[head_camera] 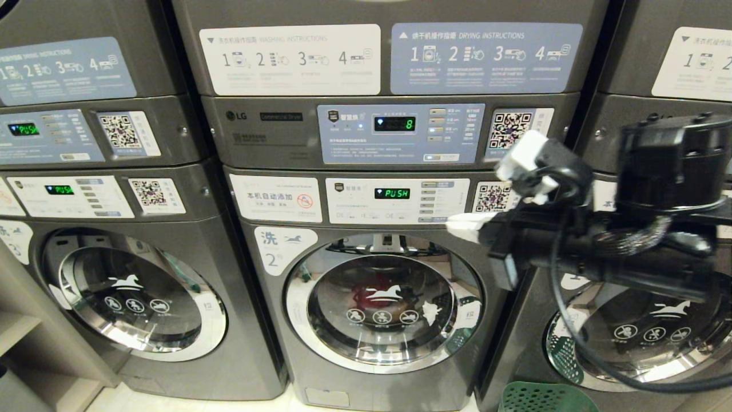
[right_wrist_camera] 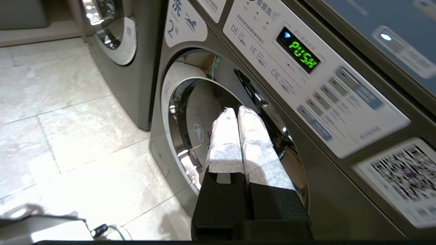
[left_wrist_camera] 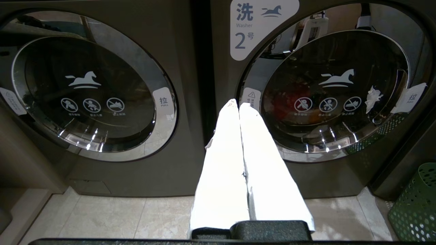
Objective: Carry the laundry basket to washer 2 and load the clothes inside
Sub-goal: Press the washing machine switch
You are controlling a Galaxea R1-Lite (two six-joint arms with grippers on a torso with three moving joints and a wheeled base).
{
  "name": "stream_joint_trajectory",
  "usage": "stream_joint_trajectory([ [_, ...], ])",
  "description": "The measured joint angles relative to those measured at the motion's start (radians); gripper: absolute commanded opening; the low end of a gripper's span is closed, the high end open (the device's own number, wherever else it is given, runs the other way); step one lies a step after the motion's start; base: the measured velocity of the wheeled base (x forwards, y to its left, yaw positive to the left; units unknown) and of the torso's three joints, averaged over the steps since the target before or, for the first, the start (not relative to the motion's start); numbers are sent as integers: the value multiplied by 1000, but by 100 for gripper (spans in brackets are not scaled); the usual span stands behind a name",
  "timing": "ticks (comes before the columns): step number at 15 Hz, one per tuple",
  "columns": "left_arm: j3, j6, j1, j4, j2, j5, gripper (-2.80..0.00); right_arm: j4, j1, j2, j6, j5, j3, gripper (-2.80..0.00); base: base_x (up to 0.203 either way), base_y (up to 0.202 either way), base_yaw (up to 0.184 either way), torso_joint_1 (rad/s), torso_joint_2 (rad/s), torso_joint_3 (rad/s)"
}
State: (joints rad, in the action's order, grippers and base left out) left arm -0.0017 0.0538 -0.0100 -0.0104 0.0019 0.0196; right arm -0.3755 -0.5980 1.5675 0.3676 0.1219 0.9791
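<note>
We stand before a row of dark grey stacked machines, and the middle one, washer 2 point(head_camera: 377, 297), fills most of what we see; its round door is closed, and behind the glass a red garment point(left_wrist_camera: 289, 102) shows, which we take to be some of the clothes already inside. The laundry basket point(head_camera: 543, 397) sits on the floor just right of washer 2, in front of the next machine, probably parked there so the door can swing freely; we cannot see into it. Our right gripper point(right_wrist_camera: 237, 112) is raised in front of the control panel beside the door, its padded fingers pressed together and holding nothing, likely placed to reach the panel or the door. Our left gripper point(left_wrist_camera: 238, 105) points at the seam between the left machine and washer 2, clenched and empty as well. Readable writing includes "LG" on the upper unit, "WASHING INSTRUCTIONS" and "DRYING INSTRUCTIONS" on the top labels, a green "PUSH" point(head_camera: 392, 193) on the display, "Washer 2" on the white horse label point(left_wrist_camera: 262, 27), and "PULL" on the door tab.
</note>
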Motion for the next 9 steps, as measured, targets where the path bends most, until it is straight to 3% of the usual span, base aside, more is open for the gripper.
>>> stream_joint_trajectory([
  [2, 0, 0, 0, 0, 0, 0, -280, -94, -36, 98, -21, -119, 18, -280, 0, 0, 0, 0, 0, 0],
  [4, 0, 1, 0, 0, 0, 0, -280, -112, -23, 144, -55, -220, 21, -280, 0, 0, 0, 0, 0, 0],
  [6, 0, 0, 0, 0, 0, 0, -280, -114, 50, 160, -64, -231, 24, -280, 0, 0, 0, 0, 0, 0],
  [9, 0, 0, 0, 0, 0, 0, -280, -133, 144, 165, -124, -164, 33, -280, 0, 0, 0, 0, 0, 0],
])
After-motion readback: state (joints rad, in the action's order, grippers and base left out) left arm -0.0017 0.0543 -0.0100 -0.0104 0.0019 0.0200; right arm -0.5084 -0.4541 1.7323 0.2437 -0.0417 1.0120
